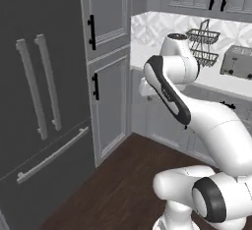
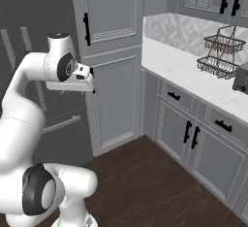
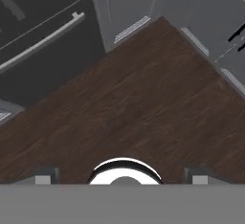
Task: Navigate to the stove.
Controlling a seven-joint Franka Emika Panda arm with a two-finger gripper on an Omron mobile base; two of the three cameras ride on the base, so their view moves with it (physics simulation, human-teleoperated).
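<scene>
The stove is out of view. My gripper (image 3: 122,177) points down at the dark wood floor (image 3: 139,98). Its two fingertips (image 3: 45,175) stand far apart at the bottom of the hand view, open, with nothing between them. The arm is folded up in front of the base, and the hand (image 2: 72,83) hangs level in front of the tall grey cabinet.
A dark double-door fridge (image 1: 39,116) stands at the left, next to a tall grey pantry cabinet (image 1: 110,76). A white counter (image 2: 184,66) over grey base cabinets runs along the right, carrying a wire rack (image 2: 220,51) and a toaster (image 1: 236,61). Open floor lies in the corner.
</scene>
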